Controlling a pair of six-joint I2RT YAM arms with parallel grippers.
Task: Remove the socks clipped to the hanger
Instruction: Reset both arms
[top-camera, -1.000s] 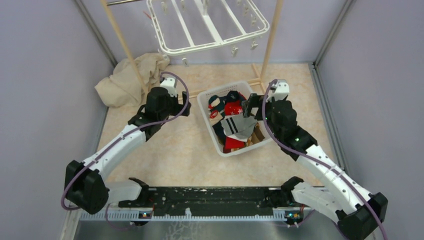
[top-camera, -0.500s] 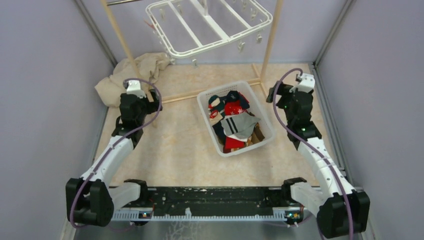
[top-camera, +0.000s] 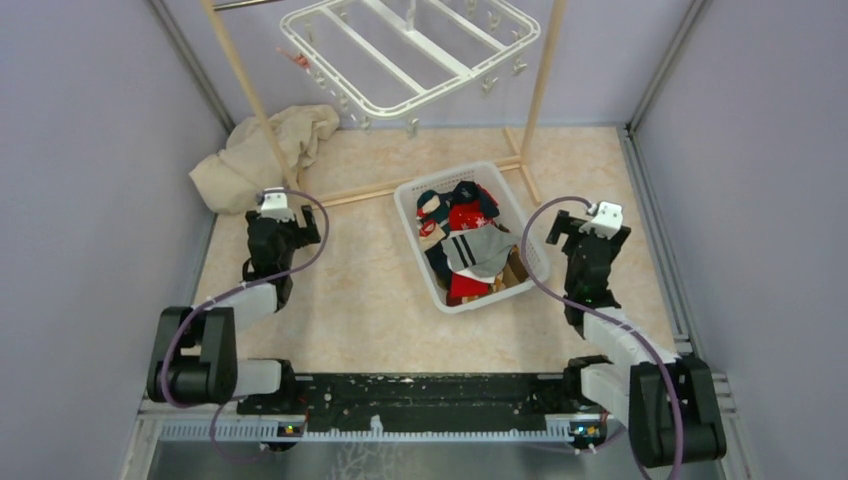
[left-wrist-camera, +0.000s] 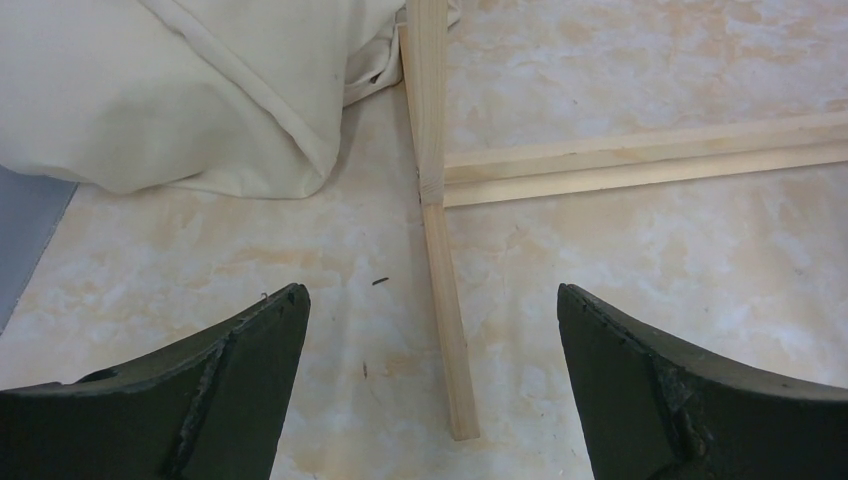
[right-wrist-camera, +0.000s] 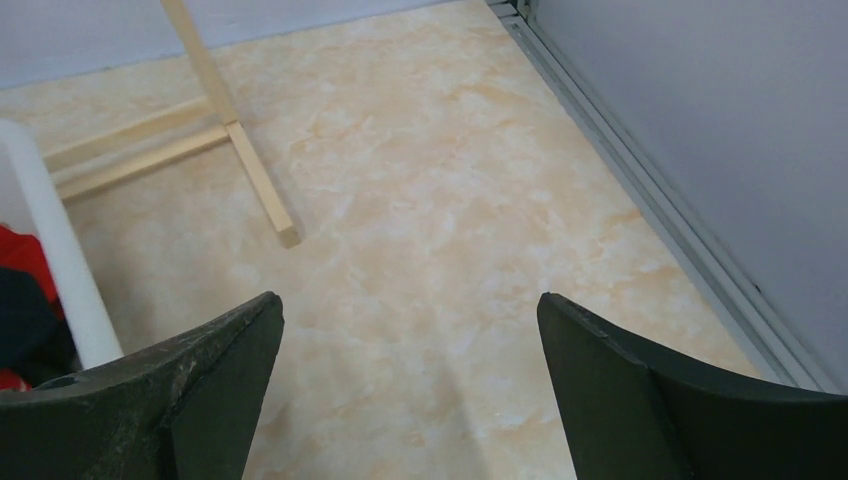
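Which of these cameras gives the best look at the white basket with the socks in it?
The top external view: the whole basket shows, with the socks piled inside. The right wrist view catches only a strip of its rim at the left edge. The left wrist view shows none of it.

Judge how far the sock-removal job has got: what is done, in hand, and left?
Done: the hanger shows no socks; they lie in the basket. In hand: nothing; the left gripper and right gripper are open and empty. Left: apparently nothing, though the hanger's far edge is out of frame.
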